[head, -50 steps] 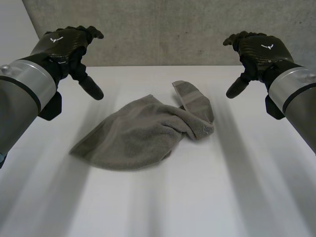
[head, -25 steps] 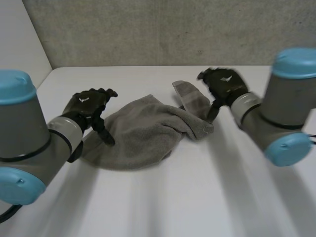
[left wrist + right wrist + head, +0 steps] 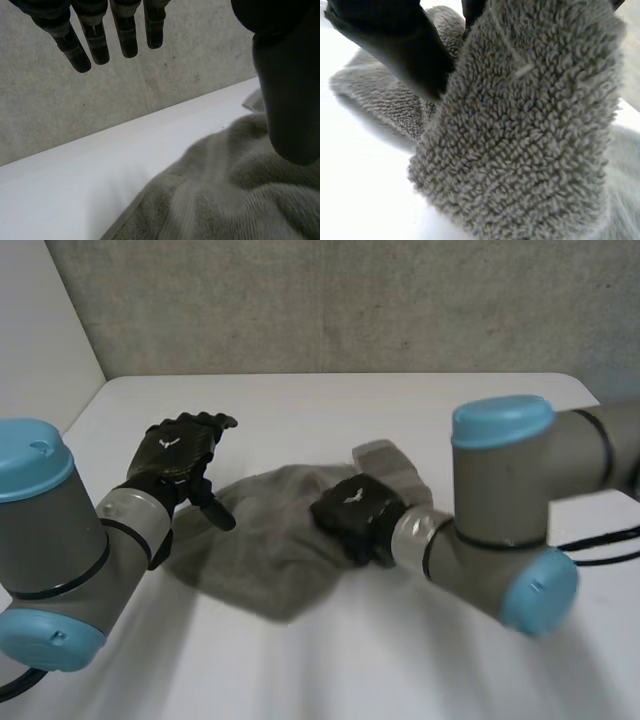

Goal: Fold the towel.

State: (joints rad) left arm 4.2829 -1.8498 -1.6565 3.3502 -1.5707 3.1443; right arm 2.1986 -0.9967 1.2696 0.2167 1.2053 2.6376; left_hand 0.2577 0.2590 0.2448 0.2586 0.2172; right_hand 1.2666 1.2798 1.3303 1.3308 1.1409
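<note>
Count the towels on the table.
1. Grey towel, crumpled on the white table; right hand pinches its middle, left hand open at its edge. A second under the folds can't be ruled out.

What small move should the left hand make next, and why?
Probably lower the left hand and pinch the towel edge beneath it. Its fingers hang open above the towel, while the right hand grips a bunch near the middle.

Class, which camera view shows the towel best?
The head view: almost the whole crumpled towel is in frame. The left wrist view shows one edge stretch; the right wrist view, a raised fold close up.
</note>
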